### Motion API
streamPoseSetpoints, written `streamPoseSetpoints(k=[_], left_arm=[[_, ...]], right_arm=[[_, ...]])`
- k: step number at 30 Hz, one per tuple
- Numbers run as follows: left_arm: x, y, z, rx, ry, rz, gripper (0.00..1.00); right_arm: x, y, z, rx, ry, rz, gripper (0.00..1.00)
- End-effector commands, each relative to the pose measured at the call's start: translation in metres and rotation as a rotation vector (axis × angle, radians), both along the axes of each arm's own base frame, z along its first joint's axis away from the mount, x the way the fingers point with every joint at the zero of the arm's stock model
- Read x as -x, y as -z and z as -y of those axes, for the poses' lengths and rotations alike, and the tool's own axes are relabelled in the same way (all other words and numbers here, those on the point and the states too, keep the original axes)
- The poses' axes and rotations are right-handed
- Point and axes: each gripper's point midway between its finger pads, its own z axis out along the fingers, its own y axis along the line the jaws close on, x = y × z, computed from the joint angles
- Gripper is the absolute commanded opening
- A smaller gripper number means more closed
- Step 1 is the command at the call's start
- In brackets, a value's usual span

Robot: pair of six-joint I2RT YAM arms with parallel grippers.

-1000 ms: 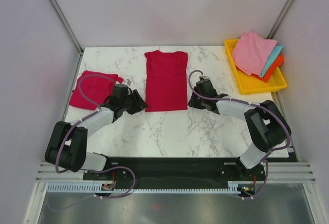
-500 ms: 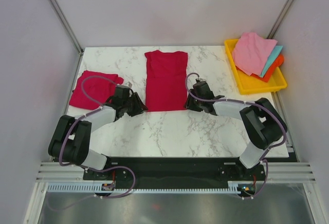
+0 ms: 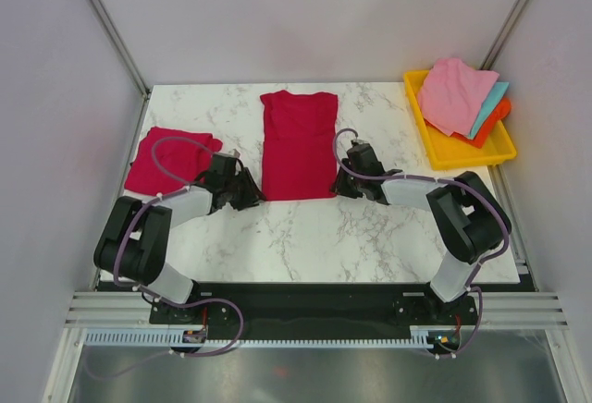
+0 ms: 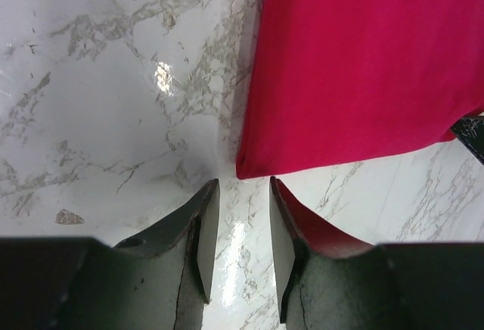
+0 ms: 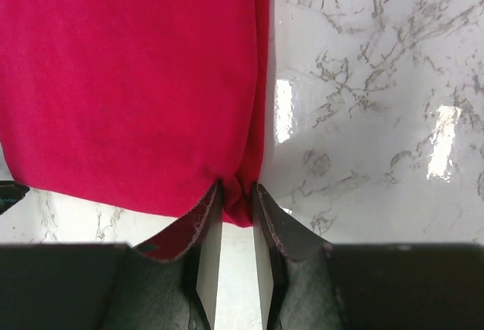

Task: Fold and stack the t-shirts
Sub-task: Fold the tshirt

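Note:
A crimson t-shirt (image 3: 298, 144), folded into a long strip, lies at the table's middle, its hem toward me. A second t-shirt (image 3: 166, 159) lies folded at the left. My left gripper (image 3: 251, 192) is low on the marble at the strip's near left corner. In the left wrist view it (image 4: 243, 188) is open, with the cloth corner (image 4: 253, 165) just ahead of the fingertips and nothing between them. My right gripper (image 3: 343, 185) is at the near right corner. In the right wrist view it (image 5: 237, 191) is closing on the bunched corner of the t-shirt (image 5: 136, 80).
A yellow tray (image 3: 462, 152) at the back right holds pink, teal and orange cloths. White walls and metal posts bound the marble table (image 3: 305, 237). The left arm's cable loops over the folded shirt at the left.
Both grippers have crept in toward the strip's near corners and lowered to the table. The right one has reached the right corner. The shirts have not moved.

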Motion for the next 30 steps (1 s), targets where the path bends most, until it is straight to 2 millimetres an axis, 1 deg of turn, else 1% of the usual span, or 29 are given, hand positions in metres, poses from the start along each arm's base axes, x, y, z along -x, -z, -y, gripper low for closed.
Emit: streamPoseSetpoints(k=[1, 3, 5, 8, 10, 11, 14, 15, 19, 24, 25, 26, 27, 28, 29, 30], left_arm=[[-0.014, -0.006, -0.001, -0.027, 0.006, 0.035, 0.4], [-0.019, -0.008, 0.001, -0.024, 0.004, 0.041, 0.43], [-0.021, -0.005, 0.002, -0.024, 0.004, 0.035, 0.45], [-0.024, -0.002, 0.002, -0.028, 0.001, 0.026, 0.45], [-0.027, 0.0, 0.003, -0.03, 0.002, 0.02, 0.42], [-0.027, 0.003, 0.004, -0.029, 0.002, 0.012, 0.39], [-0.026, 0.007, 0.005, -0.025, 0.004, -0.003, 0.27], [-0.026, 0.007, 0.005, -0.024, 0.003, -0.004, 0.26], [-0.023, 0.009, 0.004, -0.021, -0.003, -0.013, 0.27], [-0.016, 0.013, 0.005, -0.009, 0.003, -0.033, 0.29], [-0.017, 0.015, 0.004, -0.014, 0.001, -0.034, 0.27], [-0.019, 0.014, 0.005, -0.013, 0.004, -0.029, 0.21], [-0.021, 0.015, 0.006, -0.012, 0.005, -0.03, 0.19], [-0.019, 0.02, 0.008, -0.006, 0.018, -0.049, 0.15], [-0.021, 0.019, 0.01, 0.001, 0.022, -0.048, 0.09], [-0.022, 0.019, 0.011, 0.002, 0.026, -0.048, 0.04]], right_arm=[[0.001, 0.003, -0.003, -0.005, -0.014, -0.017, 0.29], [0.001, 0.003, -0.004, -0.008, -0.016, -0.018, 0.29], [0.001, 0.004, -0.005, -0.008, -0.018, -0.02, 0.29], [0.001, 0.005, -0.005, -0.008, -0.022, -0.023, 0.28], [0.0, 0.005, -0.006, -0.006, -0.023, -0.019, 0.23], [0.0, 0.005, -0.005, -0.005, -0.024, -0.02, 0.19], [-0.001, 0.0, -0.004, -0.003, -0.023, -0.006, 0.12], [0.0, 0.001, -0.004, 0.0, -0.021, -0.008, 0.11], [-0.001, -0.006, -0.002, -0.002, -0.018, 0.01, 0.08], [0.0, -0.008, -0.005, -0.014, -0.03, 0.009, 0.06], [0.0, -0.007, -0.005, -0.015, -0.03, 0.006, 0.05], [0.0, -0.008, -0.005, -0.016, -0.032, 0.008, 0.05], [0.001, -0.007, -0.006, -0.02, -0.034, 0.006, 0.04], [0.001, -0.008, -0.007, -0.022, -0.037, 0.006, 0.04], [0.001, -0.008, -0.006, -0.023, -0.038, 0.008, 0.02], [0.001, -0.009, -0.007, -0.025, -0.04, 0.006, 0.01]])
